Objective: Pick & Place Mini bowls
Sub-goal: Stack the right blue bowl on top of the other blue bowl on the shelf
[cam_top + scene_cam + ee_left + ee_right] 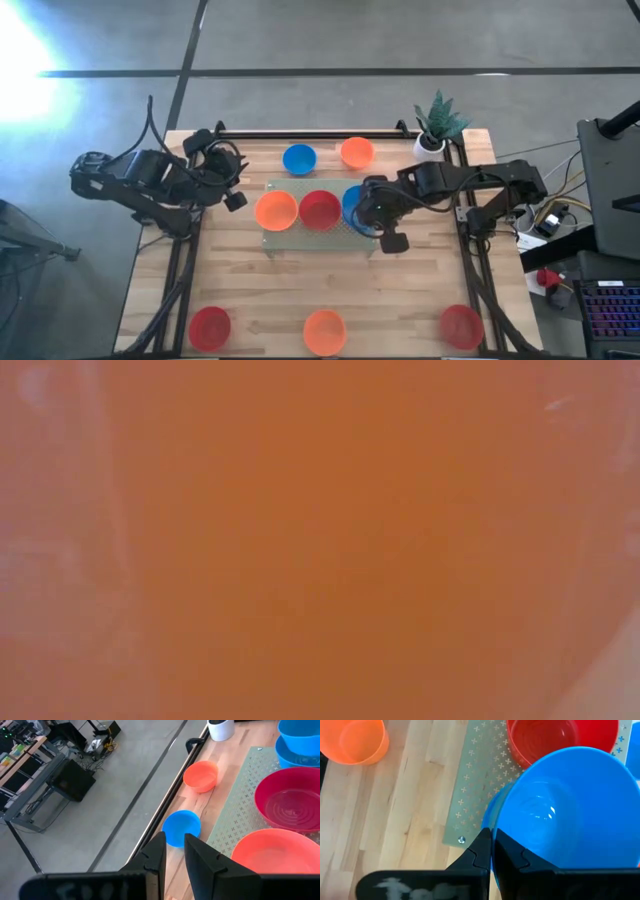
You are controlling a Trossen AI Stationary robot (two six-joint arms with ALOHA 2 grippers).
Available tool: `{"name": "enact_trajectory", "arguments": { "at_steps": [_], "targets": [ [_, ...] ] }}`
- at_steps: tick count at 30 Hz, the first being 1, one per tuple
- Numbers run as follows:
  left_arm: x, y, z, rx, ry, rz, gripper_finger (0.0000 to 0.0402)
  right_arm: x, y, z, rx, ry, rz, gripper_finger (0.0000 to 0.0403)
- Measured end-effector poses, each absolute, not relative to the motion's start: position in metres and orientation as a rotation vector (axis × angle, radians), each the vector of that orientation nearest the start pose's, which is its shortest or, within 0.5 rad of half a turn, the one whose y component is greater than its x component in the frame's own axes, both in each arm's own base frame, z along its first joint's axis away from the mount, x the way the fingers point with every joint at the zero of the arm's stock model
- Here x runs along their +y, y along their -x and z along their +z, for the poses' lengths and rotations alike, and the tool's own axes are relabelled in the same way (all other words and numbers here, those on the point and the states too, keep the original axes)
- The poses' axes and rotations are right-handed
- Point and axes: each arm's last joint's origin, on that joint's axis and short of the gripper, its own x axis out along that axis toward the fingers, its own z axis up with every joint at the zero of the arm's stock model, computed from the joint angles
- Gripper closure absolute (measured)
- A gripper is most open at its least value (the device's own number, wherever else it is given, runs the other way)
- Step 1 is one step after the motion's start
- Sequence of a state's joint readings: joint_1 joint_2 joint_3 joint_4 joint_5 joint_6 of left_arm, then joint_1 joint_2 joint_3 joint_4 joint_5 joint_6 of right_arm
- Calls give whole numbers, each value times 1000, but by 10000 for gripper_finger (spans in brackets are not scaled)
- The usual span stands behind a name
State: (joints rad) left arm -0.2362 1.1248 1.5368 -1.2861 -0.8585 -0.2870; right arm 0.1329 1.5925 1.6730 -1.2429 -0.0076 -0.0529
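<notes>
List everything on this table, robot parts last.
red bowls: 3, red; one mid-mat, two at the near corners.
orange bowls: 3, orange; one on the mat's left end, one at the far edge, one mid near edge.
blue bowls: 3, blue; one at the far edge, one on the mat's right end, one held above it.
mat: 1, pale green; table centre.
plant: 1, green in a white pot; far right corner.
table: 1, light wood.
left gripper: dark; far left, fingers apart, empty.
right gripper: dark; over the mat's right end, pinching the raised blue bowl's rim.
</notes>
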Motion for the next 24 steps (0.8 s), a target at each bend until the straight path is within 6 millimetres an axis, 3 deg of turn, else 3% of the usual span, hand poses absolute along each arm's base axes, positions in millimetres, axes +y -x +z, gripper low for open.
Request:
{"name": "enact_trajectory", "arguments": {
  "at_steps": [6,18,24],
  "targets": [
    [-17,-163,428,662,-197,679,337,40,-300,358,1170,109,148,385],
    [-17,-163,428,664,-202,677,337,39,-300,358,1165,148,117,319],
    [-17,-163,428,670,-218,672,337,39,-300,358,1163,158,103,315]
  ]
}}
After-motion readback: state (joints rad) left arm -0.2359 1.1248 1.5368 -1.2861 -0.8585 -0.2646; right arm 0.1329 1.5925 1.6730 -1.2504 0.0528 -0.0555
